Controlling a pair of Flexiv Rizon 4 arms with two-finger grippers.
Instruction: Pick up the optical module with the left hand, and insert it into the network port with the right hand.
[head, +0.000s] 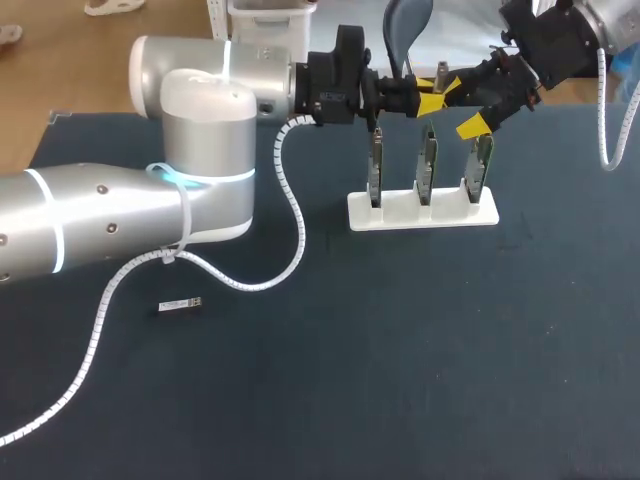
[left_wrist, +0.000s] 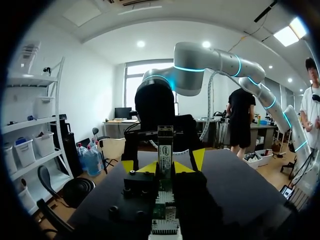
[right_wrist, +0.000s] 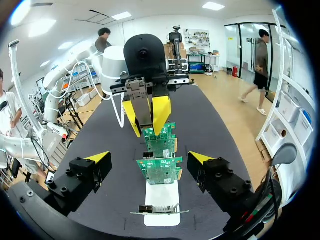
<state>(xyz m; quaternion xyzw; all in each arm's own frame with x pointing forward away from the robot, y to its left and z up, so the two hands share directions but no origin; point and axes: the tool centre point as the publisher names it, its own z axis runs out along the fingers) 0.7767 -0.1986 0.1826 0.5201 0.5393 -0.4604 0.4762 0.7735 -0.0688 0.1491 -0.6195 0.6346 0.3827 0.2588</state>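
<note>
My left gripper (head: 430, 103) hangs above the card stand, shut on a silver optical module (right_wrist: 142, 100) that stands up between its yellow tips (left_wrist: 150, 167). The module's label (left_wrist: 165, 150) faces the left wrist view. Facing it from the far side, my right gripper (head: 460, 106) is wide open, its fingers (right_wrist: 97, 159) spread either side of the row of cards and holding nothing. Three green network cards (head: 427, 165) stand upright in a white stand (head: 400, 215), directly under both grippers. The nearest card (right_wrist: 159, 170) lies between my right fingers.
A second optical module (head: 180, 304) lies flat on the dark mat at the left, below my left arm's white cable (head: 290, 200). The mat's left edge has the brown floor beyond it.
</note>
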